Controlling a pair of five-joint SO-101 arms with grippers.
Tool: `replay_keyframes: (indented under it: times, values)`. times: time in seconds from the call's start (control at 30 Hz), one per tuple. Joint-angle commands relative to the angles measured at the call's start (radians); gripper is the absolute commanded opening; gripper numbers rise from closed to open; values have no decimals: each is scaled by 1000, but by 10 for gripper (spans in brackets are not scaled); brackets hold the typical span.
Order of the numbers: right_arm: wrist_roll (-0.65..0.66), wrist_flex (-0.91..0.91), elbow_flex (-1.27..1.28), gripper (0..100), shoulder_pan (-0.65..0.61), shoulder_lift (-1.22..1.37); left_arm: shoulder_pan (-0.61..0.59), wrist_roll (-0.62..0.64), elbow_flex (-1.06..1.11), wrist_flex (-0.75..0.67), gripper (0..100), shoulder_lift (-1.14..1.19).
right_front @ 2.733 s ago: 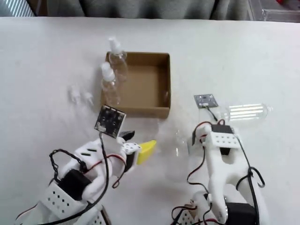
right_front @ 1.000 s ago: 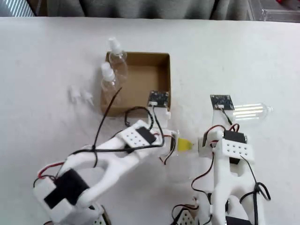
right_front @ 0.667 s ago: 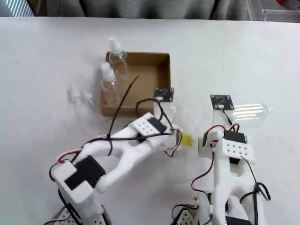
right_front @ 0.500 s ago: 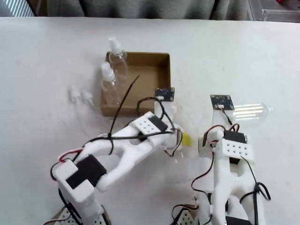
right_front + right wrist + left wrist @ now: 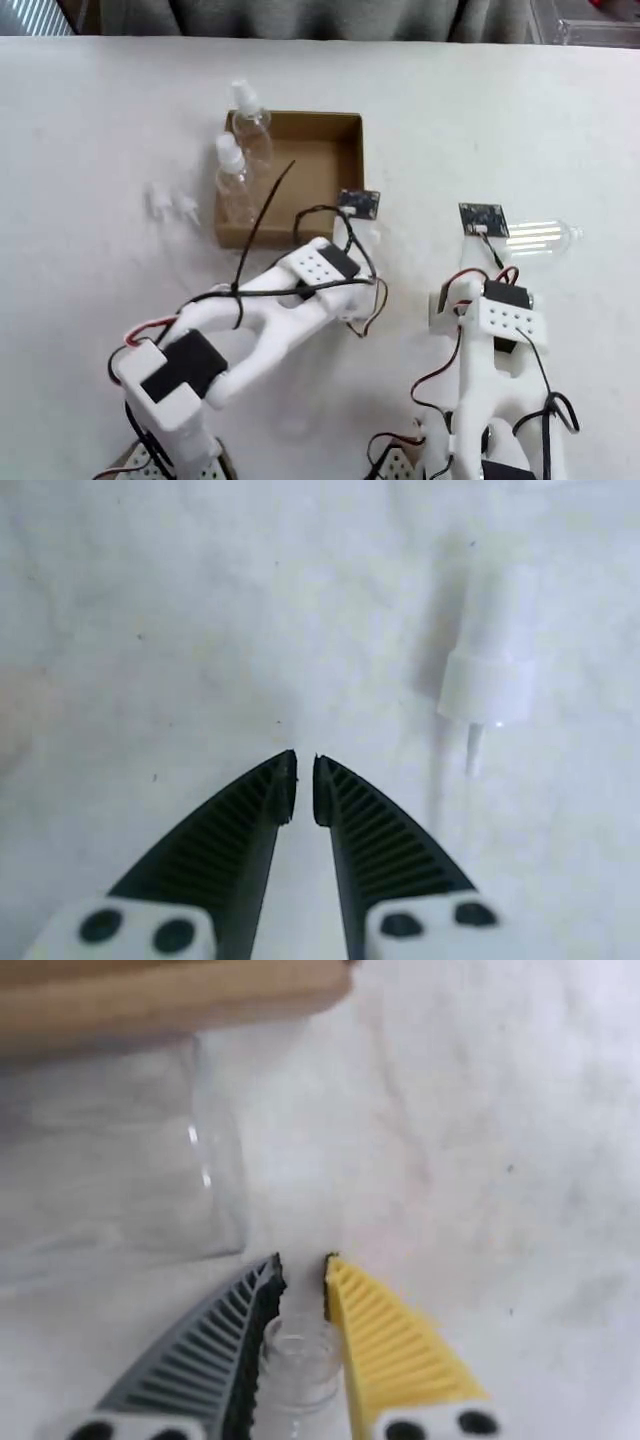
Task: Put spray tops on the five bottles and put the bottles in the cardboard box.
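Since 0.5 s ago the left arm (image 5: 300, 290) has stretched slightly farther toward the near corner of the cardboard box (image 5: 350, 125), and its yellow finger has slipped from sight in the high view. The arm lies diagonally across the table (image 5: 90, 120). The left fingers (image 5: 390, 1340) are narrow, closed on the neck of a clear bottle (image 5: 297, 1365), with the box wall beyond their tips. The right fingers (image 5: 240, 820) nearly touch and hold nothing; 1 spray top (image 5: 488, 665) lies just past their tips, off to one side.
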Motion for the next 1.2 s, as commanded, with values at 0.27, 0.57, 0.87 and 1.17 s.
replay_keyframes:
  times: [0.27,0.57,0.87,1.17]
  values:
    - [9,-12,-5,15,12,-25,-213,-12,58,40,50,-188]
    - [9,-12,0,15,12,-25,-251,-86,95,31,190,-202]
    - [63,-12,6,15,12,-25,-340,-227,-48,308,307,-202]
    - [69,-47,26,15,10,-25,-354,-327,-110,457,302,-280]
